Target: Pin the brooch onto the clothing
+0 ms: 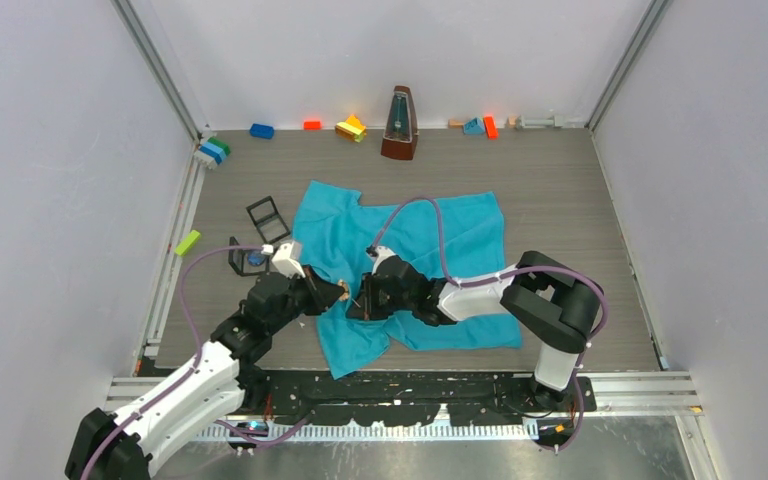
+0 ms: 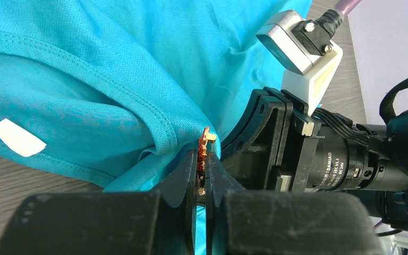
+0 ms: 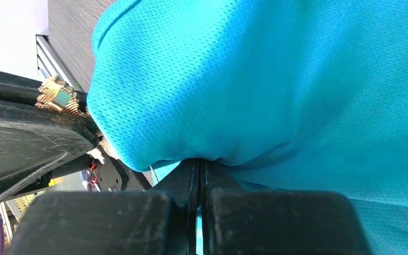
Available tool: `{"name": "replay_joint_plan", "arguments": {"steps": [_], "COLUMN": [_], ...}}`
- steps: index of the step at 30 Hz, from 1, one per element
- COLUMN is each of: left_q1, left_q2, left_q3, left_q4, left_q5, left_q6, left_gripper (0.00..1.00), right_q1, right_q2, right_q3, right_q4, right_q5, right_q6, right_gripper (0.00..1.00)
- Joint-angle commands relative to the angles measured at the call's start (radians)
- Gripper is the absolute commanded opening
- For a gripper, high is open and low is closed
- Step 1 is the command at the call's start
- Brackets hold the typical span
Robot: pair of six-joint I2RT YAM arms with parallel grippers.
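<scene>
We see the teal T-shirt [image 1: 430, 240] spread across the tabletop [image 1: 580, 210]. Our left claw [image 2: 202, 170] grips the gold brooch [image 2: 204, 146], which touches a fold of the shirt. Our right claw [image 3: 199, 167] is clenched on bunched shirt fabric.

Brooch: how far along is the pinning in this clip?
Done: the left gripper is shut on the gold brooch, and the right gripper pinches a raised fold of the teal T-shirt. In hand: the brooch sits at the edge of that fold. To do: whether the pin has pierced the fabric is hidden; fastening and letting go remain.
</scene>
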Motion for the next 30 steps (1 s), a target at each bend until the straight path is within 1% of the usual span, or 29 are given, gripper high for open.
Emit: {"name": "replay_joint_plan", "arguments": {"steps": [1,4,5,7,8,9,10,12,14,20,22,24,27,29,30], "left_q1": [0.006,0.008,0.008,0.010,0.010,0.011,0.011,0.014,0.016,0.036,0.049,0.067,0.104,0.132,0.145], "left_q2": [0.001,0.028,0.041,0.066,0.075,0.081,0.086,0.094,0.100,0.099,0.099,0.104,0.127,0.149,0.161], "left_q3": [0.008,0.008,0.007,0.002,0.002,0.004,0.006,0.014,0.024,0.055,0.069,0.075,0.086,0.102,0.112], "left_q4": [0.124,0.129,0.132,0.147,0.152,0.153,0.151,0.143,0.129,0.090,0.063,0.047,0.039,0.038,0.037], "left_q5": [0.026,0.041,0.049,0.062,0.070,0.076,0.082,0.101,0.122,0.194,0.214,0.252,0.312,0.377,0.408], "left_q6": [-0.023,-0.014,-0.011,-0.008,-0.006,-0.001,0.004,0.016,0.029,0.071,0.078,0.081,0.071,0.059,0.056], "left_gripper": [0.00,0.00,0.00,0.00,0.00,0.00,0.00,0.00,0.00,0.00,0.00,0.00,0.00,0.00,0.00], "right_q1": [0.001,0.001,0.001,0.001,0.001,0.001,0.000,-0.004,-0.010,-0.038,-0.052,-0.070,-0.115,-0.170,-0.214], "right_q2": [-0.041,-0.075,-0.094,-0.133,-0.165,-0.180,-0.213,-0.255,-0.287,-0.333,-0.366,-0.419,-0.508,-0.547,-0.557], "right_q3": [-0.013,-0.003,-0.002,-0.006,-0.017,-0.021,-0.029,-0.040,-0.047,-0.054,-0.063,-0.076,-0.114,-0.152,-0.166], "right_q4": [-0.009,-0.033,-0.047,-0.058,-0.060,-0.065,-0.073,-0.085,-0.089,-0.087,-0.087,-0.098,-0.109,-0.082,-0.066], "right_q5": [-0.005,-0.007,-0.006,0.001,0.010,0.016,0.029,0.044,0.053,0.055,0.045,0.037,0.015,-0.050,-0.115], "right_q6": [-0.024,-0.038,-0.040,-0.039,-0.039,-0.038,-0.037,-0.038,-0.038,-0.061,-0.070,-0.089,-0.123,-0.155,-0.160], "right_gripper": [0.00,0.01,0.03,0.11,0.17,0.20,0.26,0.33,0.37,0.40,0.44,0.51,0.63,0.69,0.70]}}
